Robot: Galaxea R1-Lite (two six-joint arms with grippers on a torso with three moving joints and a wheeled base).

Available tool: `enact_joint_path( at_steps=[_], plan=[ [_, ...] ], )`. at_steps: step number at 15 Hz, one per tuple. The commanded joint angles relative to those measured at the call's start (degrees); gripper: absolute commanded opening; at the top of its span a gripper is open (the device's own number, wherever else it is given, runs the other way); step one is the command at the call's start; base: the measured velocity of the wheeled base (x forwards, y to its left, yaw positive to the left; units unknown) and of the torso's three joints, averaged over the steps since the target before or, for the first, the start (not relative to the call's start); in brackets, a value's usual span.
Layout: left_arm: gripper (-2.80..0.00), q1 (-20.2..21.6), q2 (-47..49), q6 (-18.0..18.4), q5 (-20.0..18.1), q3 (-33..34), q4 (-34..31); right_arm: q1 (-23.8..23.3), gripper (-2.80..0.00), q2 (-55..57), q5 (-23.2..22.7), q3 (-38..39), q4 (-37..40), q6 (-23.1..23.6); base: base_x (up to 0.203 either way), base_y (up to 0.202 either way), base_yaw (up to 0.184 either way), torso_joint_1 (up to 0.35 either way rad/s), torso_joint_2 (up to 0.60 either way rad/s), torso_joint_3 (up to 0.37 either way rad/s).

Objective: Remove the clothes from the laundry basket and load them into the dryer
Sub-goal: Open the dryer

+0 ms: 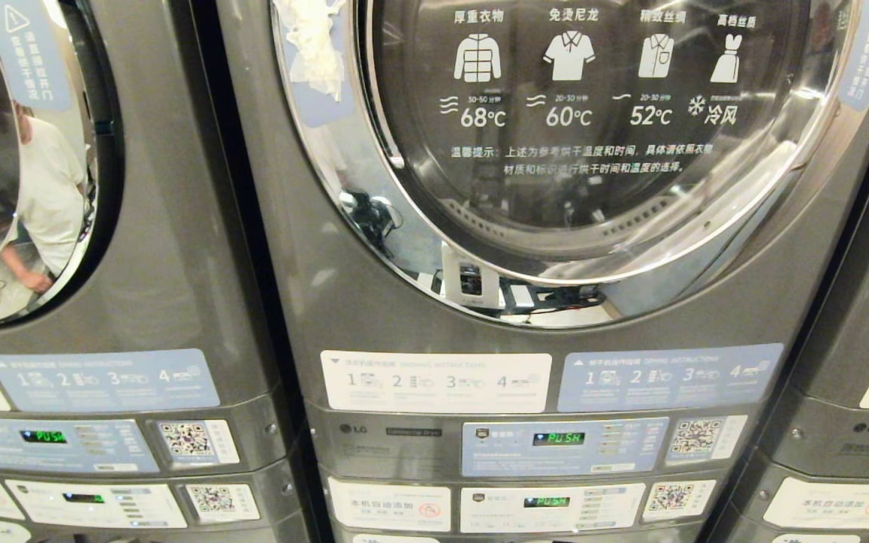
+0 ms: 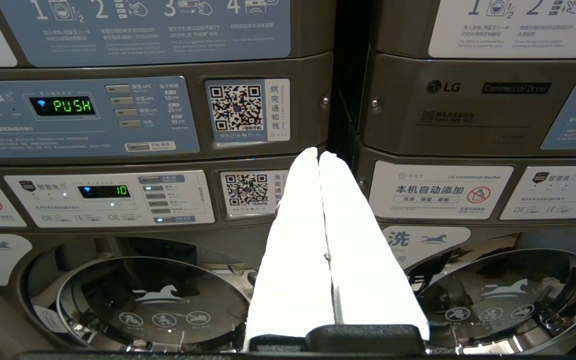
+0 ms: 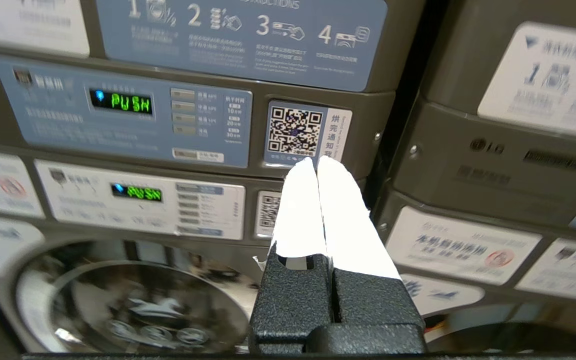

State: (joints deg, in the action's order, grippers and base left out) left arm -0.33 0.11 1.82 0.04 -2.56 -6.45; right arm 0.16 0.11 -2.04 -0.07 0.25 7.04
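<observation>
Big grey LG stacked units fill the head view, w/ the dryer dead centre, its round glass door closed and printed w/ garment icons and temps. Another unit on the left has a door reflecting a person in a white tee. Under the dryer sit the control panel w/ a green PUSH display, then QR stickers. No laundry basket or clothes in any view, so can't tell where they are. Left gripper is clenched on nothing, fingers pressed together, pointing at the panels between two machines. Right gripper same deal, clamped empty near a QR sticker.
</observation>
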Motion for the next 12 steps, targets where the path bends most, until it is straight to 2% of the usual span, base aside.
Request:
enact_joint_path(
  at_steps=[1,3,5,7,9,10,12],
  plan=[
    [-2.8,0.0,0.0,-0.2,0.1,0.0,-0.1,0.0,-2.8,0.1,-0.1,-0.7,0.2,2.8,0.0,0.0,0.0,0.0,0.0,0.0],
    [-2.8,0.0,0.0,-0.3,0.1,-0.1,-0.1,0.1,-2.8,3.3,-1.6,-8.9,1.2,2.5,0.0,0.0,0.0,0.0,0.0,0.0],
    [-2.8,0.0,0.0,-0.5,0.1,-0.1,-0.1,0.2,-2.8,13.4,-5.9,-20.1,2.0,0.2,0.0,0.0,0.0,0.0,0.0,0.0],
    [-2.8,0.0,0.0,-0.7,0.1,-0.1,-0.1,0.3,-2.8,29.7,-12.6,-35.8,2.4,-3.3,0.0,0.0,0.0,0.0,0.0,0.0],
    [-2.8,0.0,0.0,-0.7,0.1,-0.1,-0.1,0.7,-2.8,45.7,-22.1,-49.7,2.7,-6.0,0.0,0.0,0.0,0.0,0.0,0.0],
    [-2.8,0.0,0.0,-0.8,0.1,-0.1,-0.1,1.4,0.0,52.5,-27.6,-54.8,2.9,-7.0,0.0,0.0,0.0,0.0,0.0,0.0],
    [-2.8,0.1,0.0,-0.7,0.1,-0.1,-0.1,4.8,0.0,61.8,-36.8,-62.0,3.1,-8.7,0.0,0.0,0.0,0.0,0.0,0.0]
  ],
)
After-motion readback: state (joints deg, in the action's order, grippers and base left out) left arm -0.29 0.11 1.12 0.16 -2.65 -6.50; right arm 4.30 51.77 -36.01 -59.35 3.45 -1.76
